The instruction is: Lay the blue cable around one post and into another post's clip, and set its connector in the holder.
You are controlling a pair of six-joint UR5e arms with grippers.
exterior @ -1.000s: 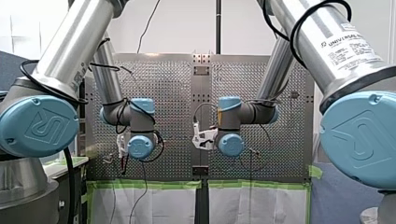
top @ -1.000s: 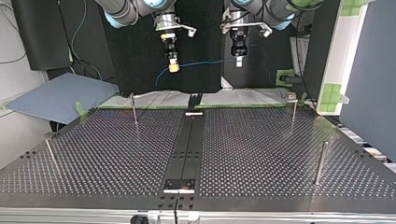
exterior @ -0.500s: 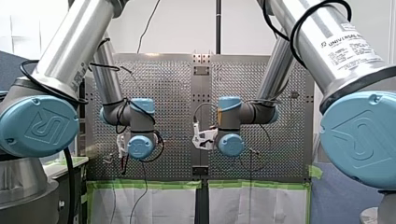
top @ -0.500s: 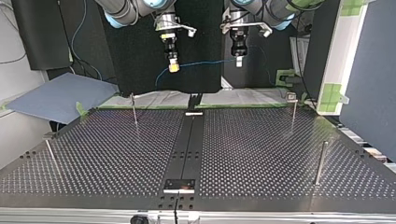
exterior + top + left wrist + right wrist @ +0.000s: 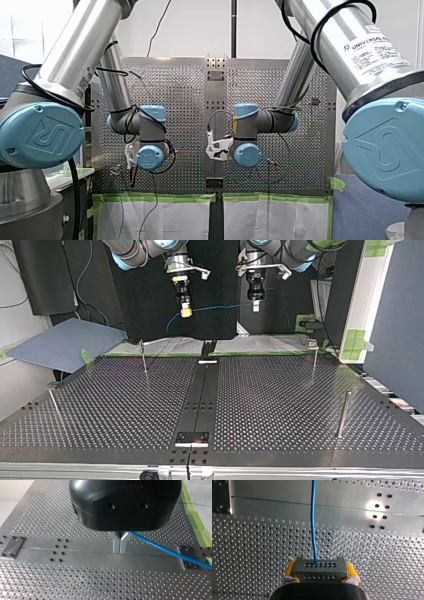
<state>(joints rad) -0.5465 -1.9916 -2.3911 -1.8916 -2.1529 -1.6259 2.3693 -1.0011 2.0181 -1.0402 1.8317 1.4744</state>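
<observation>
The blue cable (image 5: 220,306) hangs in the air between my two grippers, high above the table's far edge in the top view. My right gripper (image 5: 185,313) is shut on the cable's dark grey connector (image 5: 319,567), held between its yellow pads (image 5: 351,571). From the connector the cable (image 5: 313,522) runs straight ahead over the perforated plate. My left gripper (image 5: 255,306) is shut on the cable further along. Its metal fingertips (image 5: 119,551) pinch the cable (image 5: 160,548), which trails off to one side. In the front view both grippers are hidden behind the wrists.
Thin metal posts stand on the perforated table (image 5: 280,405): two near the far edge (image 5: 143,356) (image 5: 314,360) and two near the front (image 5: 343,415) (image 5: 55,407). A black rail (image 5: 202,395) runs down the middle, with a small plate (image 5: 192,438) at its near end.
</observation>
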